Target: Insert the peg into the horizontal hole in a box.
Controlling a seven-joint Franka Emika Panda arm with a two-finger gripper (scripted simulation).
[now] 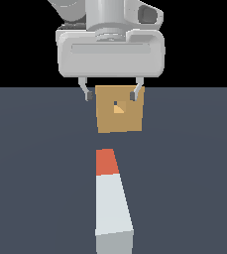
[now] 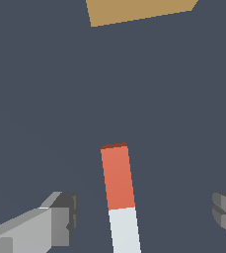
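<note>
A long, thin square-section peg (image 1: 112,198), white along most of its length with one orange-red end section, is seen lying flat on the dark grey-blue floor (image 1: 35,173). Its orange-red end is pointed toward a flat-shaded tan square-faced box (image 1: 120,110), from which it is kept well apart by a stretch of bare floor. A small dark hole (image 1: 118,107) with an orange inside is set near the centre of the box's face. The light grey two-fingered gripper (image 1: 112,94) is held above the floor with its jaws spread wide (nothing is grasped between them). In the wrist view, the fingers (image 2: 60,222) are found on either side of the peg (image 2: 119,192), clear of it.
</note>
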